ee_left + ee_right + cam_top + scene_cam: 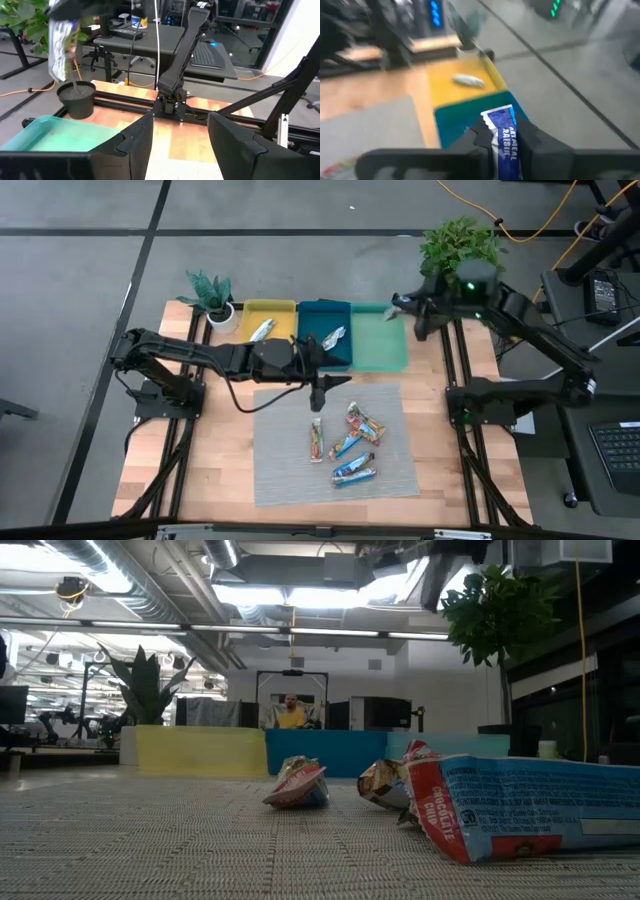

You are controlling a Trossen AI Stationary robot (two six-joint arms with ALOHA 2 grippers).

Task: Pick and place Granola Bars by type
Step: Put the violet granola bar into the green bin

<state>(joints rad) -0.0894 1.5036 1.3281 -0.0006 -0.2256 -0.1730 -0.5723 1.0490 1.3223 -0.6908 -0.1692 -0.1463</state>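
The wooden counter (220, 470) fills the middle of the high view, with a grey mat (290, 480) lying on its lower centre. The right arm (540, 340) reaches in from the upper right. The right jaws are pinched narrow on one end of a blue-and-white granola bar (502, 135) and hang over the upper right corner of the mint tray (385, 352).

The left arm (200, 358) stretches from the left edge to the centre. The left jaws stand moderately apart with nothing between them, pointing almost level above the mat's upper edge.

Three trays sit in a row along the top:
- The yellow tray (280, 310) holds a silver bar (262, 330).
- The blue tray (318, 315) holds a second bar (333, 337).
- The mint tray holds nothing.

Four loose bars (354, 470) lie clustered on the mat, right of its centre.

Likely risks:
- **Drop outside the tray.** The held bar hangs near the tray's corner, so a release there could clip the rim and fall onto the counter.
- **Slipping grip.** The crinkly wrapper is gripped by its end only and may swing or slide out.
- **Wrong tray.** If this bar matches the one in the blue tray, mint would be the wrong bin; the bar in the blue tray is too small to read.
- **Crowded pick.** The loose bars touch and overlap, so the left jaws could drag a neighbour.
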